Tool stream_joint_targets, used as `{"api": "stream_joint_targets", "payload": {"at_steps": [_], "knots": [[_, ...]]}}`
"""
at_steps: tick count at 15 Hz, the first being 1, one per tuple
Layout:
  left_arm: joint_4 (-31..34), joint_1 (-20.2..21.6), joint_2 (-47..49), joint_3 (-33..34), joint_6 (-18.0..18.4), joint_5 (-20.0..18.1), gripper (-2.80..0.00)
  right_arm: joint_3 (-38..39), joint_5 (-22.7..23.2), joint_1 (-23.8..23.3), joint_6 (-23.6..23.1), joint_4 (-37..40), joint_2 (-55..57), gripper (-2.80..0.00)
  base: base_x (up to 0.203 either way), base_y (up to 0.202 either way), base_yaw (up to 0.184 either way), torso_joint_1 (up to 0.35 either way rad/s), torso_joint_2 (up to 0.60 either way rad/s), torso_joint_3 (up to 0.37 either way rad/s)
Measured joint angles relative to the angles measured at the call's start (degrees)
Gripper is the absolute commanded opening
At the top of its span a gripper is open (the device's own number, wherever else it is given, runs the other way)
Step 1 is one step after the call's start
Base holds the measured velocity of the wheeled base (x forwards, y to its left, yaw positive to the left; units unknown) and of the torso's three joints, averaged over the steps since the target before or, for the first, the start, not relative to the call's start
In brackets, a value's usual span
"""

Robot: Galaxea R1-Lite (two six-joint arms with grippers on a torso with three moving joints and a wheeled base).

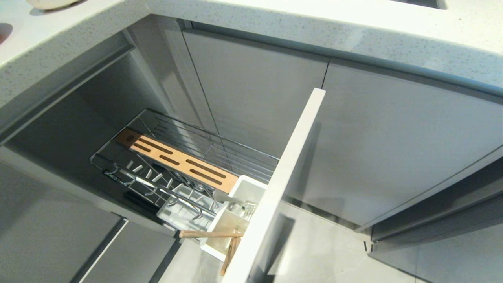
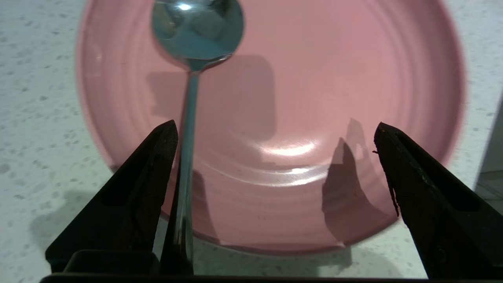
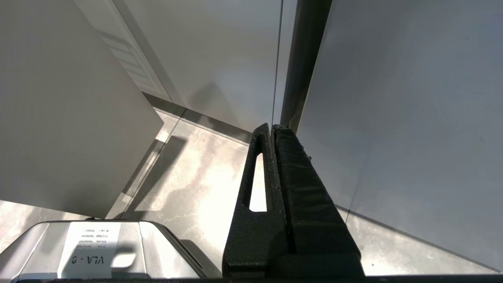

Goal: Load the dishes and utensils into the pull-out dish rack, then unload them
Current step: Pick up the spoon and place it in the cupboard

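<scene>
Only the left wrist view shows left tool wide open, empty, over spoon.

Speckled white stone countertop bearing a wide, flat salmon-pink round plate, with a slim long-handled grey metal spoon lying bowl-up across the plate and its handle reaching out past the rim. Below the counter, pulled-out chrome wire dish rack carrying a slotted orange-brown wooden strip and a white plastic cutlery caddy, thin light-wood chopsticks resting across the caddy's rim.
</scene>
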Motion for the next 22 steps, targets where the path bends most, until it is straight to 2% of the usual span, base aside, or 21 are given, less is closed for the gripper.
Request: {"api": "stream_joint_targets", "payload": {"at_steps": [3, 4, 13, 22], "knots": [[-1.49, 0.0, 0.4, 0.0, 0.0, 5.47, 0.0, 0.0, 0.0, 0.0, 0.0, 0.0, 0.0, -2.8, 0.0, 0.0, 0.0, 0.0, 0.0, 0.0], [-1.72, 0.0, 0.49, 0.0, -0.14, 6.28, 0.0, 0.0, 0.0, 0.0, 0.0, 0.0, 0.0, -2.8, 0.0, 0.0, 0.0, 0.0, 0.0, 0.0], [-1.48, -0.09, 0.63, 0.0, -0.36, 6.26, 0.0, 0.0, 0.0, 0.0, 0.0, 0.0, 0.0, -2.8, 0.0, 0.0, 0.0, 0.0, 0.0, 0.0], [0.9, -2.18, -0.19, 0.06, -0.52, 5.76, 0.0, 0.0, 0.0, 0.0, 0.0, 0.0, 0.0, -2.8, 0.0, 0.0, 0.0, 0.0, 0.0, 0.0]]}}
